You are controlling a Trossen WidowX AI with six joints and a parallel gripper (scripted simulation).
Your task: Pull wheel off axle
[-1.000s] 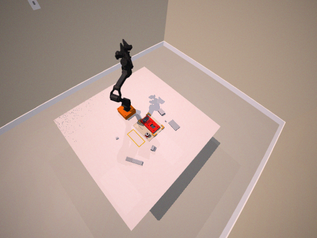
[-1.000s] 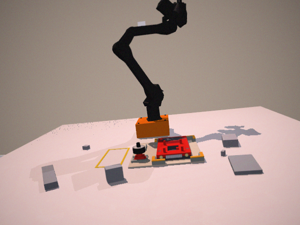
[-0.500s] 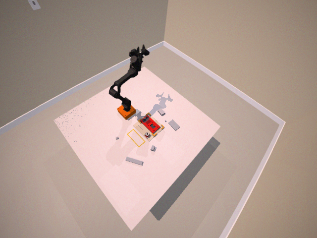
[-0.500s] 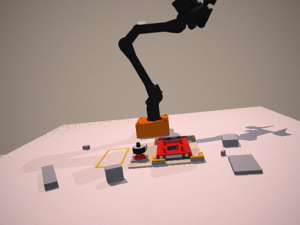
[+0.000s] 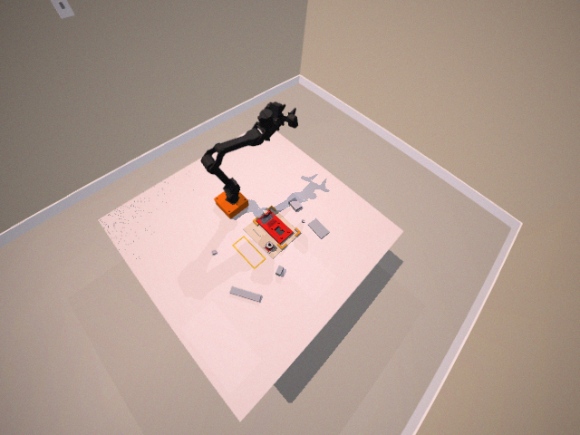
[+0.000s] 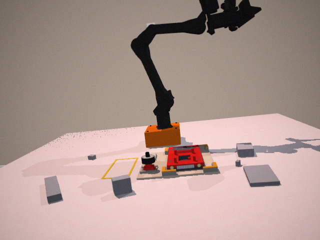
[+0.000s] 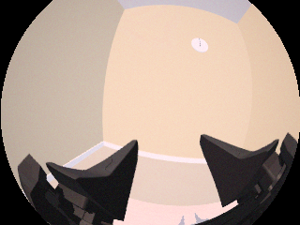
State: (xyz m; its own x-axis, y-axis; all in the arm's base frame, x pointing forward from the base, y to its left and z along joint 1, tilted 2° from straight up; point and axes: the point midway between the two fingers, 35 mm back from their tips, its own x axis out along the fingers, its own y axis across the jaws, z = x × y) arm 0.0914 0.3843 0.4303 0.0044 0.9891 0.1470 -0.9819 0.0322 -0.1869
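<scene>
One pale tabletop bears one wheel, one axle and one arm.

Top: one yellow-outlined area lies nearer the left corner than the right; six grey blocks are scattered about. Exterior: the wheel sits on the upright axle, outside the outline. Wrist: the gripper's two fingers stand wide apart, holding nothing.

The top view shows the wheel too small for detail. The exterior view's upper edge crops the arm.
</scene>
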